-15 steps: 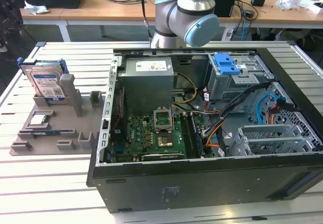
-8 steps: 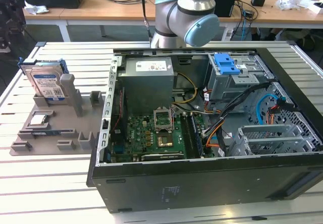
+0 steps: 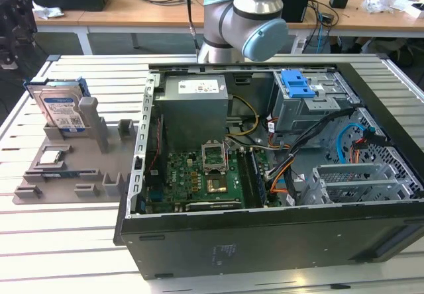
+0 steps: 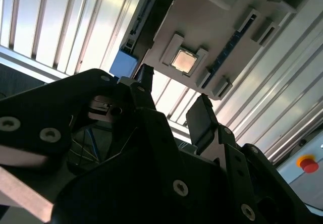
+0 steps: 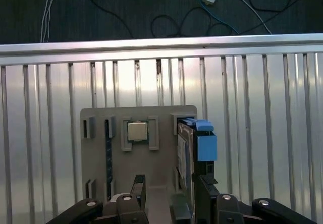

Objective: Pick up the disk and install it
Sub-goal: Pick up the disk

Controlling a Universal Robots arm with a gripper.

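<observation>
Well, the disk [image 3: 59, 105] has not been picked up yet. In the exterior view it stands on edge in a slot of the grey holder [image 3: 66, 175], at about nine o'clock from the open case [image 3: 265, 241], label facing out and blue rails along its sides. The holder lies flat on the slatted worktop [image 3: 66, 241], just beside the case wall.

In the first wrist view the gripper [image 5: 170, 181] looks down on the holder with its fingers [image 5: 140, 183] apart and nothing between them. The disk [image 5: 186, 153] shows edge-on with its blue rail end uppermost, and the small square chip [image 5: 137, 131] sits in its own pocket alongside. In the second wrist view the fingers [image 4: 202, 118] are likewise spread, and well short of the disk [image 4: 146, 17].

I'd judge the step in hand to be the approach for the grasp. The disk's edge seems to line up nearer one finger than the other, so the gap wants centring over it. The fingers should run parallel to the flat faces and close on the metal body, not on the plastic rails. Since the slot holds the disk upright, a square descent and a straight lift would keep it from jamming or tipping the holder. The chip is near enough that a stray finger could knock it.
</observation>
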